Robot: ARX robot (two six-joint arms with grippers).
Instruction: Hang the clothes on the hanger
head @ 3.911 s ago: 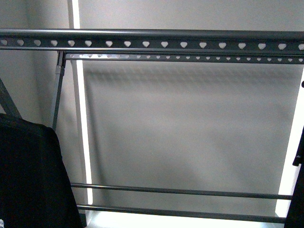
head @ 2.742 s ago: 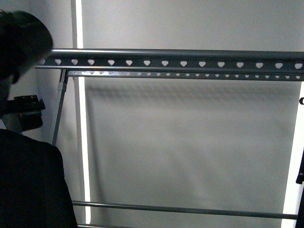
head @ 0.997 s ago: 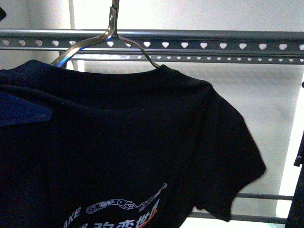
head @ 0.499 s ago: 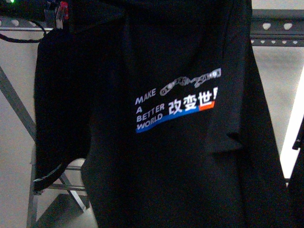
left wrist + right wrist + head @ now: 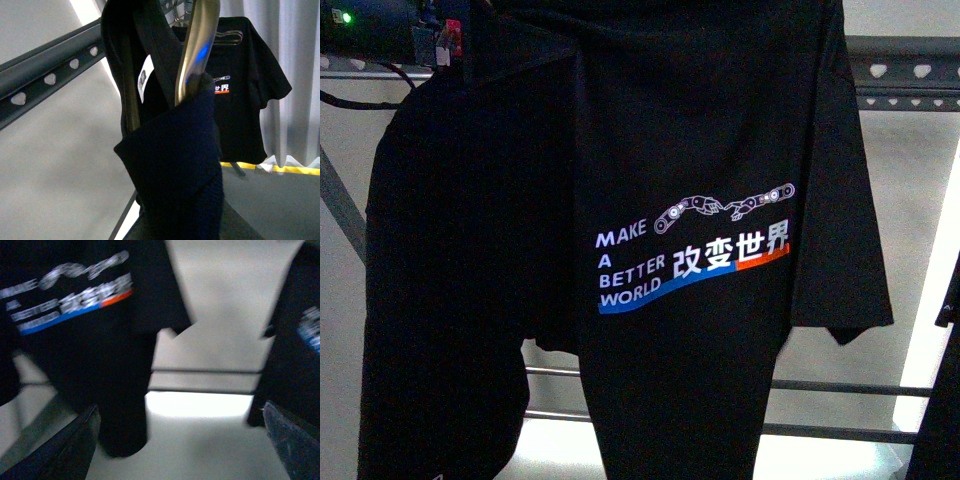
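Observation:
The black T-shirt [image 5: 690, 250] printed "MAKE A BETTER WORLD" hangs in front of the camera and fills most of the front view. The grey rack's top rail [image 5: 910, 68] with heart-shaped holes shows behind it at the right, and also in the left wrist view [image 5: 45, 75]. My left arm [image 5: 380, 25] is at the top left, level with the rail. My left gripper is shut on a shiny metal clothes hanger [image 5: 200, 50]; its jaws are hidden under dark shirt fabric [image 5: 175, 165]. My right gripper [image 5: 185, 445] is open and empty, low beside the shirt's print [image 5: 65, 305].
A second black printed T-shirt [image 5: 240, 90] hangs on another hanger further along, before a grey curtain [image 5: 300, 40]. The rack's lower cross bars [image 5: 850, 386] show under the shirt. A dark garment edge [image 5: 300, 340] is at the right. A yellow floor line [image 5: 295, 169] runs below.
The rack was bare, then the shirt on its hanger rose into view. Since half a second ago the shirt has turned slightly and its print now shows whole, a little lower.

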